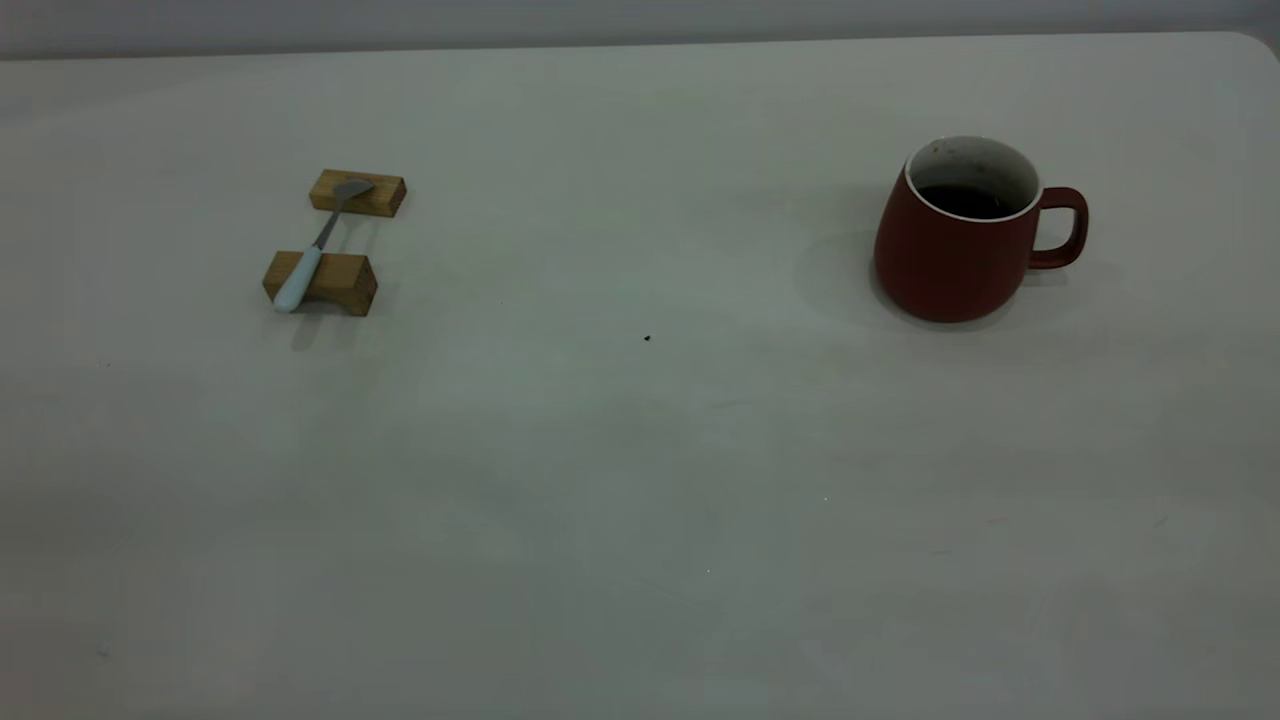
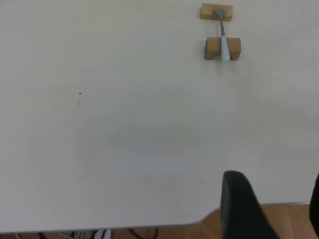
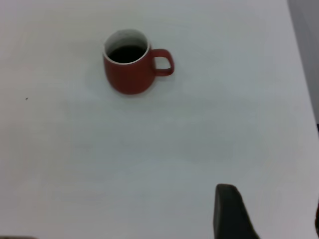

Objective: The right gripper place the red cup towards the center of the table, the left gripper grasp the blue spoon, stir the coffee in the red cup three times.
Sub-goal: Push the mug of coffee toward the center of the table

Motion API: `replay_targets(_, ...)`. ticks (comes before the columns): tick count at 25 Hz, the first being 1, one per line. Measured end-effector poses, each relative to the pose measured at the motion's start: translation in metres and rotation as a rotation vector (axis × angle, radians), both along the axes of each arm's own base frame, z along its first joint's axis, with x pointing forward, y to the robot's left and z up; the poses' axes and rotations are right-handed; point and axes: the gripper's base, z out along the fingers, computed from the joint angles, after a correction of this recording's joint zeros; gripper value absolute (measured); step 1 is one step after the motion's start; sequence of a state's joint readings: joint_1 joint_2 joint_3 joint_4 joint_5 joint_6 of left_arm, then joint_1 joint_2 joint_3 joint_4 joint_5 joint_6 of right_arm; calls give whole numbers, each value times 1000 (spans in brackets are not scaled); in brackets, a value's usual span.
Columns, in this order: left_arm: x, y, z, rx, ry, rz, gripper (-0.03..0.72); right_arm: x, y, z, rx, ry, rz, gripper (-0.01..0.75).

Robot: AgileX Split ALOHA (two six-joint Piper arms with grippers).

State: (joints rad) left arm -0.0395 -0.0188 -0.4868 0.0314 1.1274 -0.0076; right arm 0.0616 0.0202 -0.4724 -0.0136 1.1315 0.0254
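Note:
The red cup (image 1: 955,250) stands upright at the right of the table (image 1: 640,480), handle to the right, with dark coffee (image 1: 965,202) inside; the right wrist view also shows the cup (image 3: 130,69). The blue spoon (image 1: 300,275) lies across two tan wooden blocks at the left, its grey bowl on the far block. My left gripper (image 2: 274,180) hangs open over the table's near edge, far from the spoon (image 2: 225,47). Well short of the cup, my right gripper (image 3: 271,199) is open and holds nothing. Neither gripper appears in the exterior view.
Two tan wooden blocks (image 1: 357,192) (image 1: 335,283) carry the spoon. A small dark speck (image 1: 647,338) marks the tabletop near the middle. The table's rounded corner and a wooden floor (image 2: 209,226) show in the left wrist view.

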Motion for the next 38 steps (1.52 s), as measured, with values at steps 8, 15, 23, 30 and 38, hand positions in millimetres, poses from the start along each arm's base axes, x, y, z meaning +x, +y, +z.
replay_targets(8,0,0,0,0,0,0,411,30,-5,65,-98,32,-26,595)
replay_targets(15,0,0,0,0,0,0,411,142,1,77,-231,262,74,678)
replay_targets(23,0,0,0,0,0,0,411,255,8,12,-439,426,315,675)
replay_targets(30,0,0,0,0,0,0,411,309,16,-58,-561,488,551,669)
replay_targets(38,0,0,0,0,0,0,411,372,25,-101,-571,552,711,662)
